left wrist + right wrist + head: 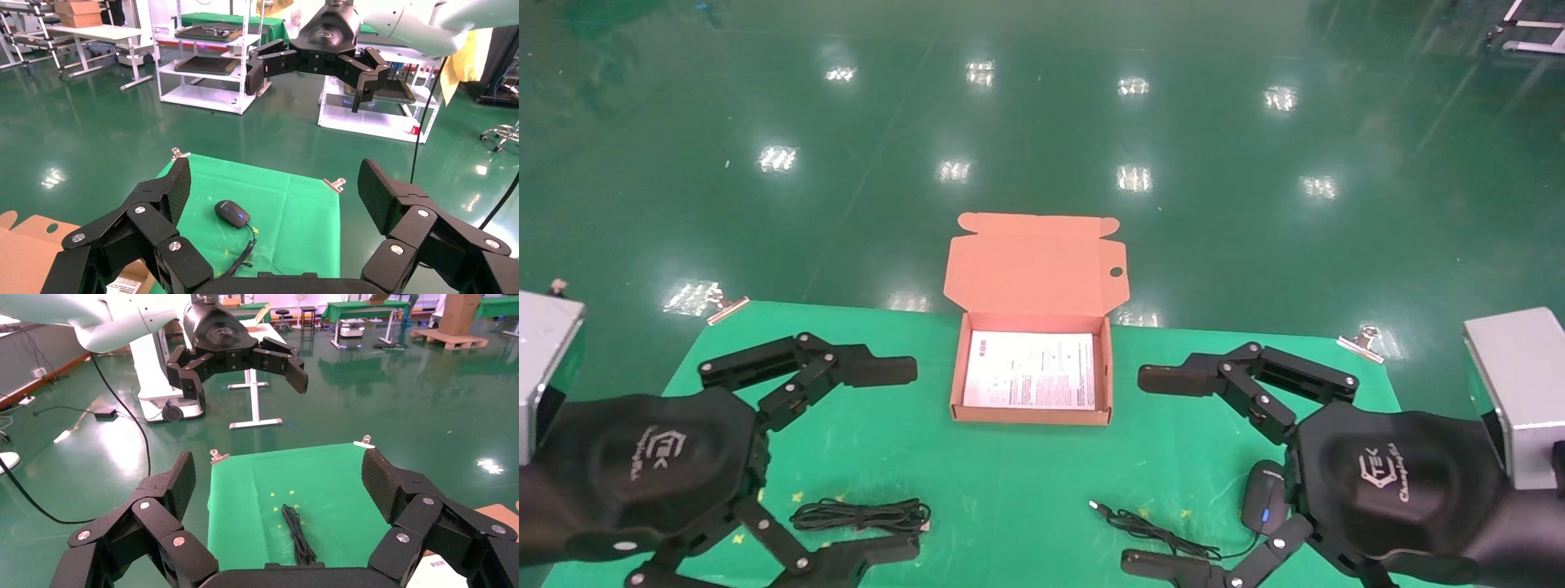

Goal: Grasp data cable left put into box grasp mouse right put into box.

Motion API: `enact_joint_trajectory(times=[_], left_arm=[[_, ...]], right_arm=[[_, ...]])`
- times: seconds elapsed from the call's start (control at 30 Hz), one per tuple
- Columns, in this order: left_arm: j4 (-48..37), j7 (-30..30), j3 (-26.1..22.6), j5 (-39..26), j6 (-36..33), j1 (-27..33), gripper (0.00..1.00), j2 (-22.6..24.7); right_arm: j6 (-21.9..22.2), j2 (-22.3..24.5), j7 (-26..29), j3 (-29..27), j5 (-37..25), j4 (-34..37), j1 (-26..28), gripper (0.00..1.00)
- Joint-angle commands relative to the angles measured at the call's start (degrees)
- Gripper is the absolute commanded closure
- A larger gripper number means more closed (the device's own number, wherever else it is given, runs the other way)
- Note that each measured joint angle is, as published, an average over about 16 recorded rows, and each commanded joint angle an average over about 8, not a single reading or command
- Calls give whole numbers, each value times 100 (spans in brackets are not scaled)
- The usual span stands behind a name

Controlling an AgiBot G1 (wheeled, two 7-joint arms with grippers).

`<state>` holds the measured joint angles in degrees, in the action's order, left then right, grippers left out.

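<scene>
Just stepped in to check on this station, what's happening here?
Nothing is held yet. The left gripper and right gripper hover open above the green table. The data cable lies bundled under the left one, the mouse by the right. The box sits open between them, holding only a printed sheet.

Orange-brown box [1034, 269], black mouse [1263, 496] with blue mark, green table [1009, 482].

Box [1032, 278]: matt orange-brown cardboard w/ white paper sheet [1030, 370]. Table cover [1009, 482]: green cloth, matt. Floor [1042, 122]: glossy green. Mouse [1263, 496]: smooth black plastic.
</scene>
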<state>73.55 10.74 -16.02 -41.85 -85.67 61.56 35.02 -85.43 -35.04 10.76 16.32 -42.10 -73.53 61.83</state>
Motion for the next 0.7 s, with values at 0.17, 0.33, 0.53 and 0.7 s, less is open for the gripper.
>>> enact_joint_trajectory(times=[0.17, 0.33, 0.53, 0.7], left_arm=[[0, 0, 0, 0, 0, 0, 0, 0], [0, 0, 0, 0, 0, 0, 0, 0], [0, 0, 0, 0, 0, 0, 0, 0], [7, -4, -6, -8, -4, 5, 0, 7]], right_arm=[[0, 0, 0, 0, 0, 0, 0, 0], [0, 0, 0, 0, 0, 0, 0, 0], [0, 0, 0, 0, 0, 0, 0, 0], [-3, 0, 0, -4, 3, 0, -3, 0]])
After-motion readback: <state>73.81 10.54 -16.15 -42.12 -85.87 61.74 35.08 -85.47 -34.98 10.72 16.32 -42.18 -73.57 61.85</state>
